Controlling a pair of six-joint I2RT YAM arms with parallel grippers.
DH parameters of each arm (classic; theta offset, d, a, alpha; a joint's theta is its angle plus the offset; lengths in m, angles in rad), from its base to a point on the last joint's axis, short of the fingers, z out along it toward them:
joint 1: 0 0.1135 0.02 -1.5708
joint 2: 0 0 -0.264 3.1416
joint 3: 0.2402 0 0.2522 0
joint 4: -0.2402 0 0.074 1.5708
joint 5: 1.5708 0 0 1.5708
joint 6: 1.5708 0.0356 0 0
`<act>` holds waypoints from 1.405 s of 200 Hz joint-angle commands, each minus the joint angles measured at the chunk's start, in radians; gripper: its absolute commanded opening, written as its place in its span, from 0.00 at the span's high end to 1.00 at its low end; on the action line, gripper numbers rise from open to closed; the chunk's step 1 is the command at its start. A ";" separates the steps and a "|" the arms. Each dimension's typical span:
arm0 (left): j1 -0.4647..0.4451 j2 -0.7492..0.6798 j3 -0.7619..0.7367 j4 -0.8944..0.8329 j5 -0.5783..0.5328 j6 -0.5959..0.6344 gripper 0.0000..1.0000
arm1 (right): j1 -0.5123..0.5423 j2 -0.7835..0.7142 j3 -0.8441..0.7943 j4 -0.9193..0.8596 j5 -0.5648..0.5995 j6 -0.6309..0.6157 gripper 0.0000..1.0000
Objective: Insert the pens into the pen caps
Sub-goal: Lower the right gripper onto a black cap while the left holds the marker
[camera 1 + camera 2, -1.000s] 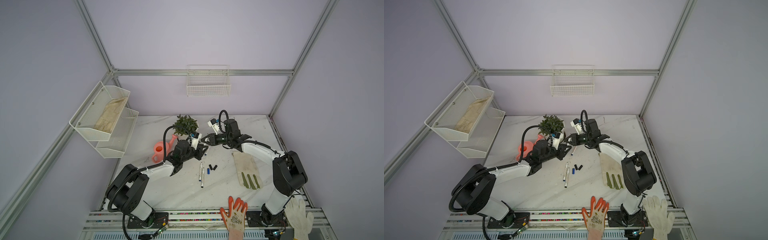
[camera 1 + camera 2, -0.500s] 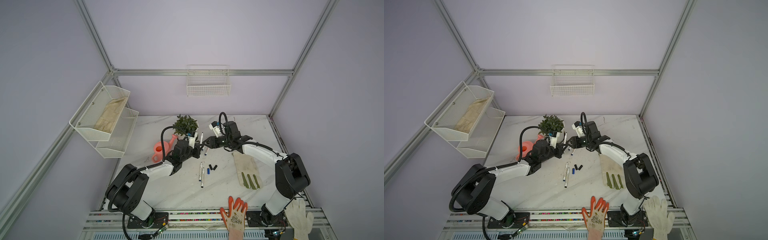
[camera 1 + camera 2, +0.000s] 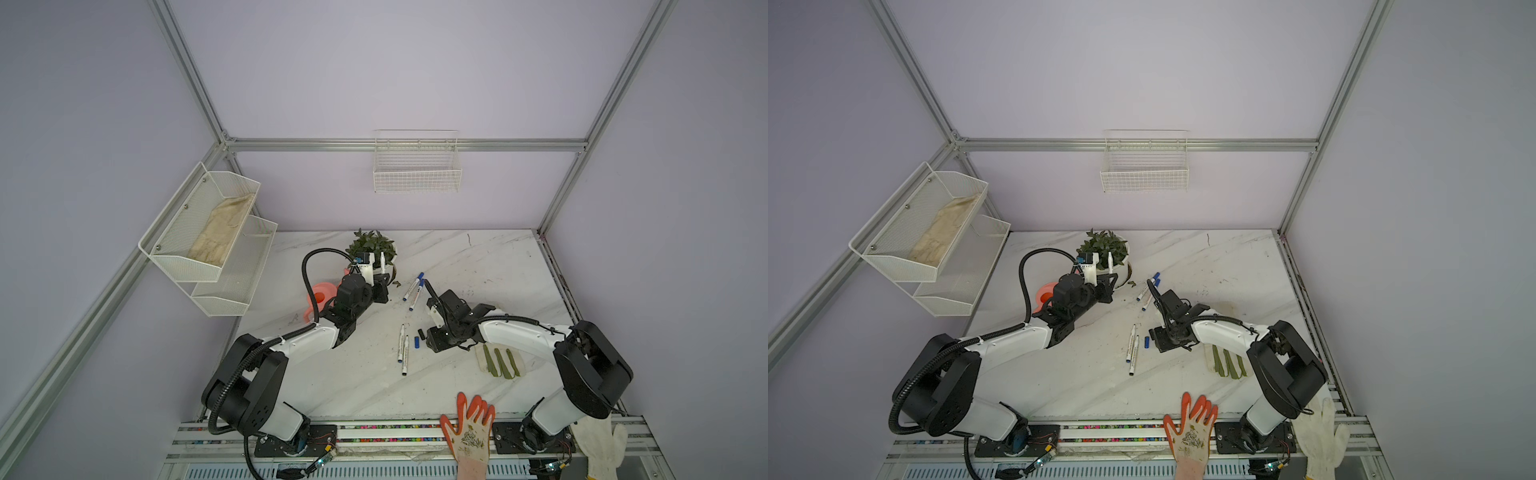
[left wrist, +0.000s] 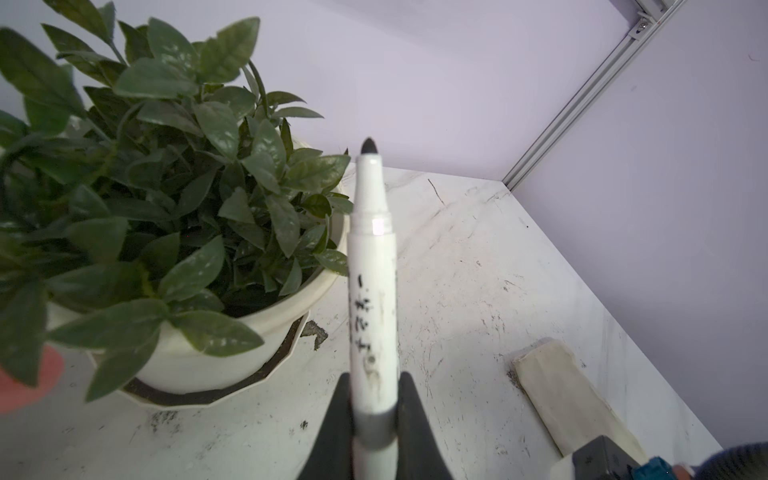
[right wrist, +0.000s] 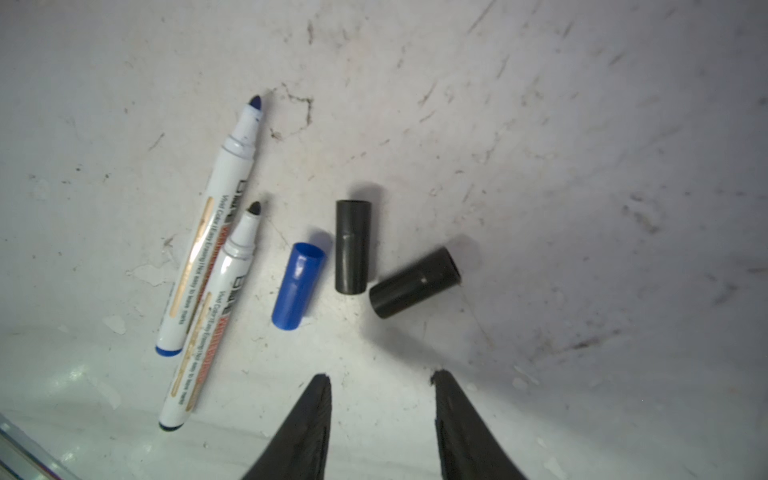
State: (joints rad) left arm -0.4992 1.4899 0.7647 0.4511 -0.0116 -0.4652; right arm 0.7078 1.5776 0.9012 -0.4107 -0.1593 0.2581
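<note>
My left gripper is shut on a white pen, held upright with its bare black tip up, beside the plant; in both top views this pen stands above the left gripper. My right gripper is open and empty, hovering just short of three loose pen caps: one blue and two black. Two uncapped pens lie beside the caps. In a top view, two blue-capped pens lie further back.
A potted plant and an orange watering can stand close behind the left arm. A green-striped work glove lies under the right arm. An orange glove and a white glove hang over the front rail.
The right gripper has opened, left the left gripper's side and swung toward the front, over the loose caps. The left gripper stays shut on its pen, now upright by the plant.
</note>
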 commanded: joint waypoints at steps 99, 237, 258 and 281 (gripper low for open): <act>0.020 -0.062 -0.036 -0.001 -0.008 0.002 1.00 | 0.013 0.138 0.044 0.049 0.144 0.002 0.55; 0.020 -0.047 -0.027 0.006 -0.002 -0.008 1.00 | -0.060 0.267 0.167 0.037 0.130 0.036 0.62; 0.020 -0.044 -0.022 0.005 0.006 -0.009 1.00 | -0.143 0.256 0.157 0.054 0.051 0.086 0.64; 0.020 -0.036 -0.017 0.008 0.020 -0.014 1.00 | -0.227 0.259 0.178 0.060 -0.003 0.138 0.64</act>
State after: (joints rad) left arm -0.4847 1.4593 0.7624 0.4286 -0.0093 -0.4713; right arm 0.5625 1.8141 1.0801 -0.3092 -0.0910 0.3119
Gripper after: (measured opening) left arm 0.121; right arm 0.375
